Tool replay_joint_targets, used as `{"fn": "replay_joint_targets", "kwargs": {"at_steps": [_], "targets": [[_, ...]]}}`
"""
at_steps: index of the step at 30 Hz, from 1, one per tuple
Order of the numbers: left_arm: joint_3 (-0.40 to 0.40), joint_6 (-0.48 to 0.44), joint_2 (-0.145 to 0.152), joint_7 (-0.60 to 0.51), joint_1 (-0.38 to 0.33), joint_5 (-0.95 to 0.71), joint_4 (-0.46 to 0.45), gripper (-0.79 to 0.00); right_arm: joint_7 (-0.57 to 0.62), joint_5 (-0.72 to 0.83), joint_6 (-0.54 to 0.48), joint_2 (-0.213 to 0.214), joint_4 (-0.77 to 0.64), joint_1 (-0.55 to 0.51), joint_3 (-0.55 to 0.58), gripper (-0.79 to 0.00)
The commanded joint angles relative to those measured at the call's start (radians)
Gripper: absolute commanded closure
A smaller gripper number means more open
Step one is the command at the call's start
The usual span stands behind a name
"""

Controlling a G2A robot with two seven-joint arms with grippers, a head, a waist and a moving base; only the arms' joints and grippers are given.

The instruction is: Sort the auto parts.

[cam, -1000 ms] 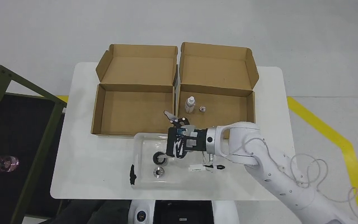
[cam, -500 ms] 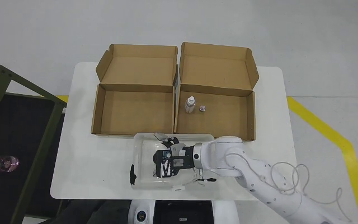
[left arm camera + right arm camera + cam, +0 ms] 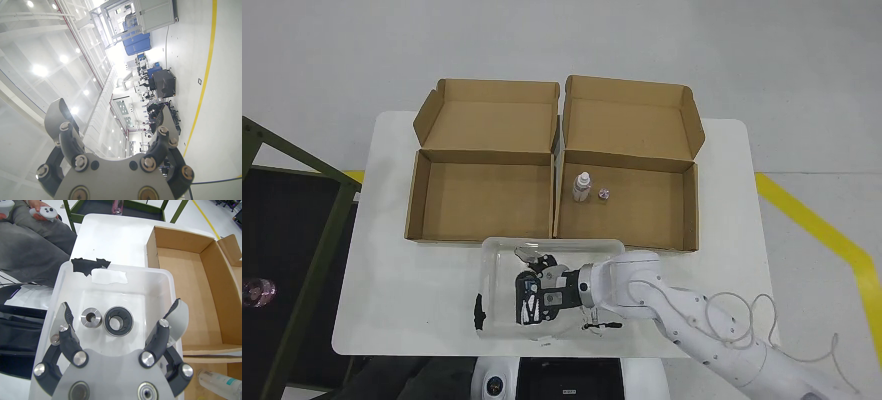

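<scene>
A clear plastic bin [image 3: 113, 268] holds a silver metal bushing [image 3: 91, 320] and, touching it, a black-rimmed bearing ring [image 3: 118, 323]. My right gripper [image 3: 121, 305] hangs open well above both parts, one finger on each side of the pair, with nothing held. From above, the right gripper [image 3: 528, 296] is over the left end of the bin [image 3: 554, 243] and hides the two parts. My left gripper [image 3: 110, 113] is open and empty, pointing across the hall.
Two open cardboard boxes stand behind the bin: the left box [image 3: 482, 200] is bare, while the right box [image 3: 642, 205] holds a small bottle [image 3: 582, 186] and a small part [image 3: 605, 194]. Thin black pieces [image 3: 600, 323] lie in the bin. Black tape [image 3: 88, 265] marks its rim.
My right gripper has moved from the near edge of the boxes down over the left end of the bin, and now covers the two round parts in the top view.
</scene>
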Motion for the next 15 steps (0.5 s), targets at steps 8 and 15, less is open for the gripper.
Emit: {"fn": "replay_joint_targets", "kwargs": {"at_steps": [8,15], "targets": [[0.0,0.0,0.0,0.0,0.0,0.0,0.0,-0.785,0.031,0.0,0.017,-0.007,0.039,-0.006,0.009,-0.619],[0.0,0.0,0.0,0.0,0.0,0.0,0.0,-0.785,0.042,0.002,0.028,-0.01,0.058,-0.017,0.018,-0.563]]}}
